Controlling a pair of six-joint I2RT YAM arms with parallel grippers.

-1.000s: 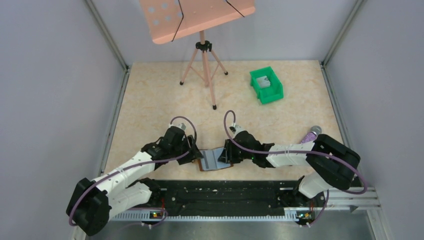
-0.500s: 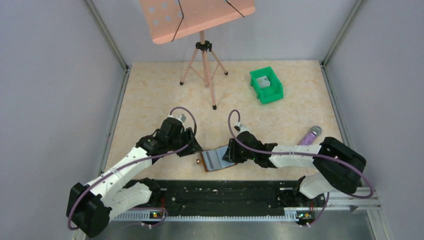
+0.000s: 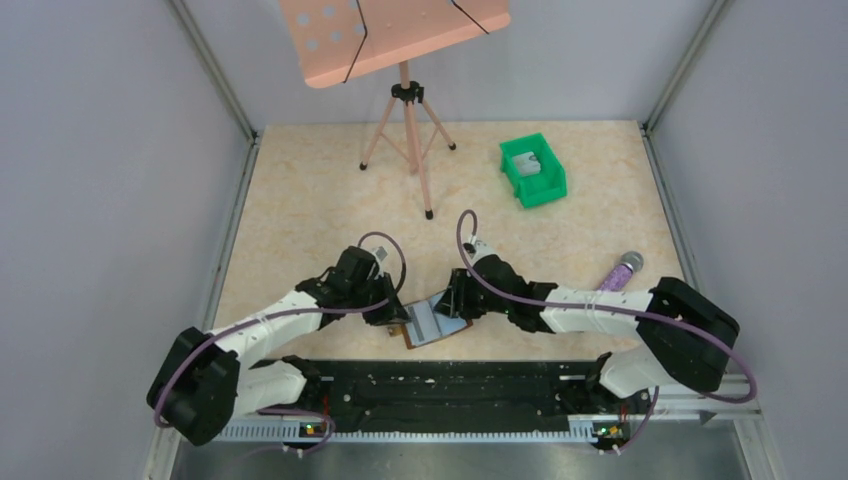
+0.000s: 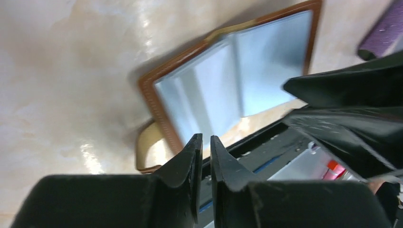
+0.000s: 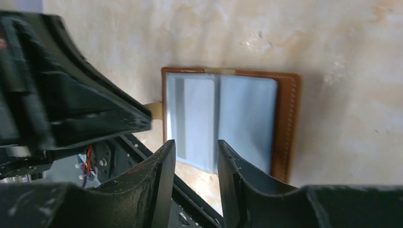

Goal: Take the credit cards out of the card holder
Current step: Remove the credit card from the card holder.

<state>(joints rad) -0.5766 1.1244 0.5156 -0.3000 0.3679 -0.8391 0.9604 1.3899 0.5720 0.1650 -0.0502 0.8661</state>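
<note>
Card holder (image 3: 428, 322): brown leather, lying open book-fashion at the low centre of the overhead frame, on the beige table (image 3: 300, 210) just beyond the black base rail (image 3: 450, 385) and between the 2 grippers. Only the overhead view takes in the whole tabletop. The wrist views show the holder's interior (image 4: 266, 61) closest: 2 blue-grey panels inside a stitched brown border, with a tan side tab (image 4: 142, 147) at lower left. The right wrist view alone gives a square look at a credit card (image 5: 197, 118), pale with a darker strip, flat in the left-of-frame panel. Left gripper (image 4: 203, 138): fingers set almost together with a thin slit between, tips at bottom centre over the holder's near edge; whether they pinch anything cannot be told. Overhead it sits at the holder's left edge (image 3: 393, 312). Right gripper (image 5: 195, 145): fingers plainly apart, the holder's (image 5: 247, 114) lower edge showing through the gap, contact not discernible. Overhead it stands over the holder's right side (image 3: 450, 302). Farther: a purple cylindrical object (image 3: 622, 268), grey-ended, at right of centre. Farthest: a green bin (image 3: 547, 190) at upper right and a pink perforated stand (image 3: 400, 40) on a tripod at top centre.
</note>
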